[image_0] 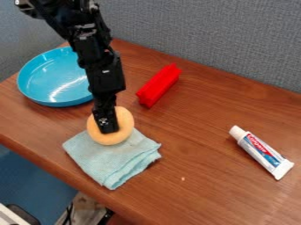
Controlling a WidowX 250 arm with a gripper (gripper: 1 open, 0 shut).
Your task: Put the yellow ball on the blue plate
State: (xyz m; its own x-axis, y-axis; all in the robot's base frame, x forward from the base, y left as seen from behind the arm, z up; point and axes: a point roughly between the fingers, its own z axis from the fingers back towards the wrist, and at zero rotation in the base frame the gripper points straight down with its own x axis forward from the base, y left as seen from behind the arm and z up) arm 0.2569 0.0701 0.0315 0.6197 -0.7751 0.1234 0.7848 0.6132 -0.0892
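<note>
Brown wooden table [200, 167] against a grey wall. The blue plate [47, 77] holds nothing; the gripper [108, 120], pointing down, is clamped on the yellow ball [109, 132] resting on a teal cloth [112, 156].

Here's the arm [84, 44], black from top to bottom, built of chunky, angular blocks stacked one on another with a dull plastic sheen and little glints along their edges. The upper part at far left is a knot of dark brackets and what look like cables, too murky to sort out. Down at the pincer [107, 119] the housing narrows into a slim black piece carrying small white markings near its tip.
</note>
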